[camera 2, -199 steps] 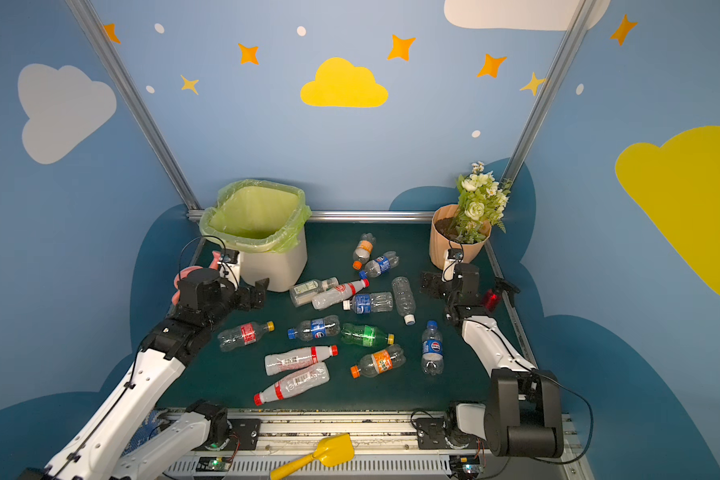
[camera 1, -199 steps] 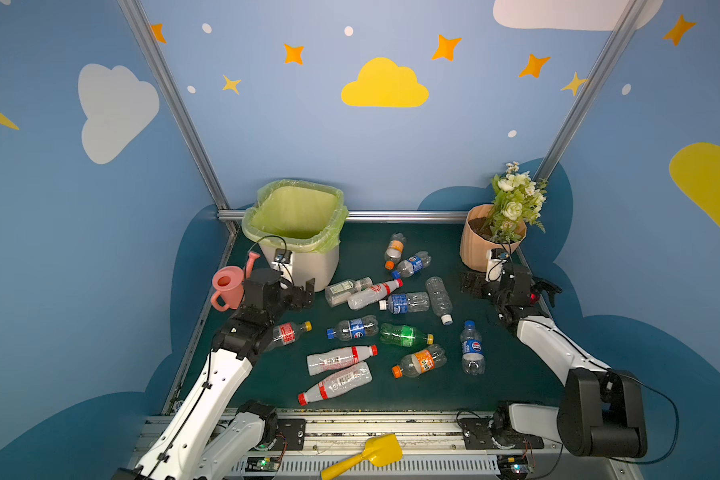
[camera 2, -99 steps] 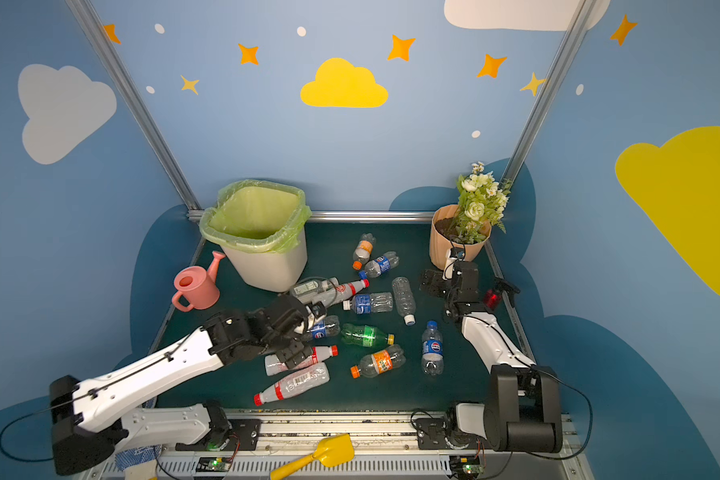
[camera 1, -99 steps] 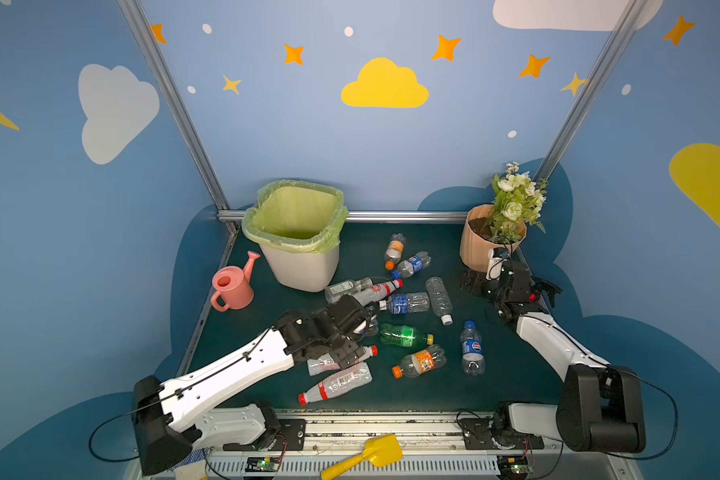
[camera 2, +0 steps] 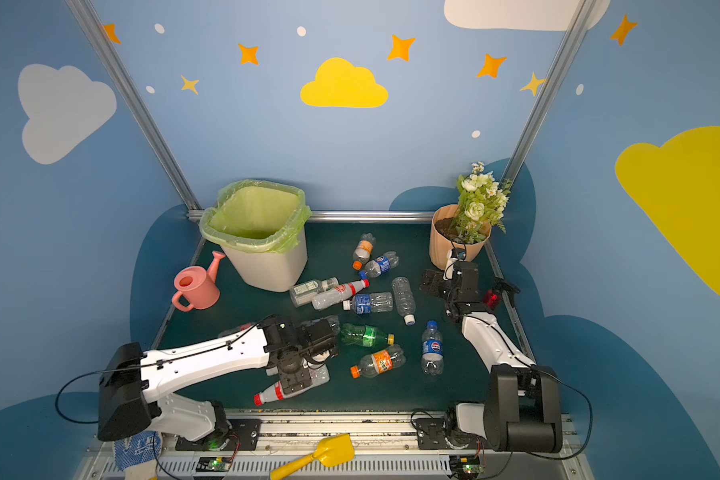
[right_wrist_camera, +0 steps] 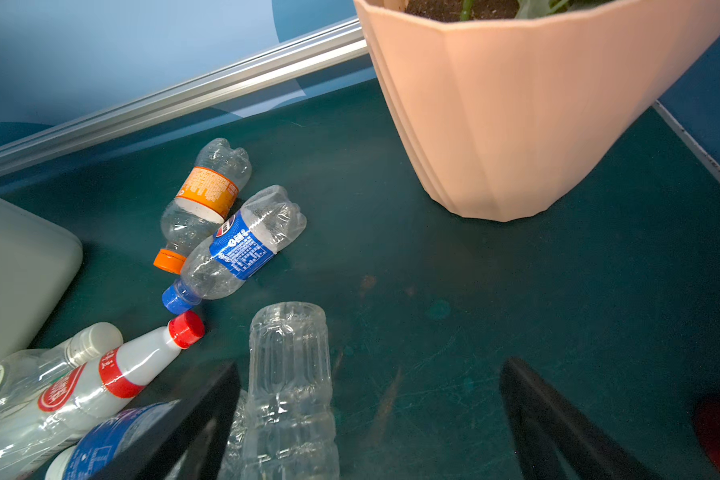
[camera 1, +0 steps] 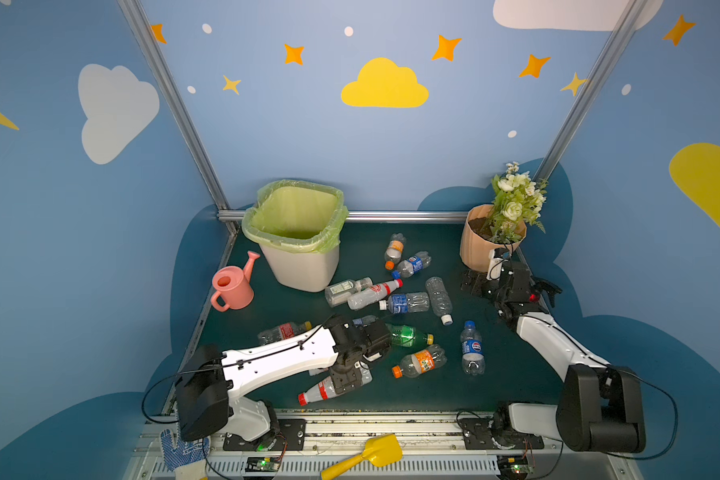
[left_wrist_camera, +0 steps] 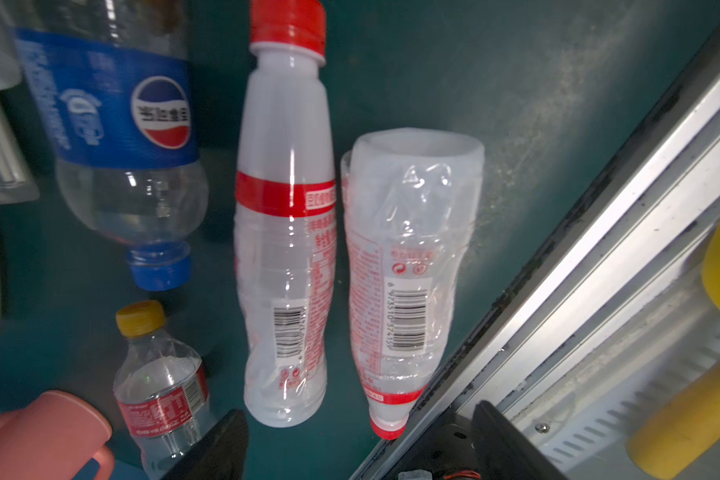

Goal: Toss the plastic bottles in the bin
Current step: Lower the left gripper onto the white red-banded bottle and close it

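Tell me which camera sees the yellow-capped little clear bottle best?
The left wrist view: the small clear plastic bottle with yellow cap and red label is close up there. Both top views show it tiny; the right wrist view misses it.

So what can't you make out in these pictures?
- Bottom of the bin: both top views, hidden by its wall and green liner; contents unseen.
- Left jaws: both top views, covered by their own wrist; wrist view shows only tips.
- Red spray bottle: partly behind the right arm in both top views; cut-off blur in the right wrist view.
- Yellow shovel: handle cut by the lower edge.
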Available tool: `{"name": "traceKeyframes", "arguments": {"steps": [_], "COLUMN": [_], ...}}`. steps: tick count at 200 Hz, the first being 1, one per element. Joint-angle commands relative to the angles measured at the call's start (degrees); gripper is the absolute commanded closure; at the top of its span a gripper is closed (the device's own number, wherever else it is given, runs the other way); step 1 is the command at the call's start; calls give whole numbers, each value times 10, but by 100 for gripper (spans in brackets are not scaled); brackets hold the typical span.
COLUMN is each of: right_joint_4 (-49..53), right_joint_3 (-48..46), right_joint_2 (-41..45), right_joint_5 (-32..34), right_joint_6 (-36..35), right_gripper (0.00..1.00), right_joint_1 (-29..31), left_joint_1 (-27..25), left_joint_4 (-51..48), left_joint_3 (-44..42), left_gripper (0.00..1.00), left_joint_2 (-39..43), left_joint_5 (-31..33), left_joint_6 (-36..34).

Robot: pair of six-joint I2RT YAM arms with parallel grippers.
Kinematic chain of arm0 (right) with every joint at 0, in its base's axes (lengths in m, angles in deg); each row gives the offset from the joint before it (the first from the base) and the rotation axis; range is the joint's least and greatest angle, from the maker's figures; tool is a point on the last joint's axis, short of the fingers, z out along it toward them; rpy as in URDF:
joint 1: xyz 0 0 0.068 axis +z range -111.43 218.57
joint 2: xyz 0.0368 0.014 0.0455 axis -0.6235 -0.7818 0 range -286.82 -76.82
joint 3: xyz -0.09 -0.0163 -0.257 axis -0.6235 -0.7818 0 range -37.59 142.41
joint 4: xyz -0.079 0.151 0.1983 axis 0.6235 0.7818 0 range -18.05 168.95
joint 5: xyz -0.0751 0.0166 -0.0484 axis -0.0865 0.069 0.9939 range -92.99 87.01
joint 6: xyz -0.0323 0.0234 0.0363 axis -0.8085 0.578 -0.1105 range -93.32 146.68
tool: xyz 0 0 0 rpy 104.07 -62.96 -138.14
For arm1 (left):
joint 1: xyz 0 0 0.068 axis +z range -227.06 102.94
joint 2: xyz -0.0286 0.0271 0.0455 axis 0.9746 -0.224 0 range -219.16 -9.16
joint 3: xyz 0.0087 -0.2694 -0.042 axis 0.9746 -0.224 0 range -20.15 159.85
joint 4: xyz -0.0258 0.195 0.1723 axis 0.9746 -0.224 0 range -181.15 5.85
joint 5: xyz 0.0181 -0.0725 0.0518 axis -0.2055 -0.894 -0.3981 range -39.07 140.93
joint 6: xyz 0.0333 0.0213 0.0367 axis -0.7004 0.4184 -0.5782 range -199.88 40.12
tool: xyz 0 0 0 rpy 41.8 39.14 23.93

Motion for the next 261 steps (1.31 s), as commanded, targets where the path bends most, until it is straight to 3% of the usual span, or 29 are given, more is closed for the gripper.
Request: {"name": "traceKeyframes", "arguments": {"steps": [1,26,119,159,217,261], "right_joint_4": [6,5,7,8,8,8], "right_joint_3": [16,19,22,22,21,21], "right_joint_2": [5,1,-5,-5,-4,-2], "right_joint_5": [10,12,19,19,18,16], "right_joint_6": [6,6,-1,-1,0,3], "right_gripper": [3,3,3,3,3,3], "right_joint_1": [2,3,1,1,1,1], "left_joint_1": [-8,-11,-10,-11,-10,-11], "left_joint_4": [-26,-11,6,39,60,71], "left_joint_3": [11,20,23,8,0,-3], "left_gripper": [18,19,29,32,28,33], "left_joint_2": [-30,-54,-170,-191,-208,-216], "left_joint_5": [-34,-64,-63,-60,-53,-54], "left_joint_6": [-6,-11,-1,13,20,20]}}
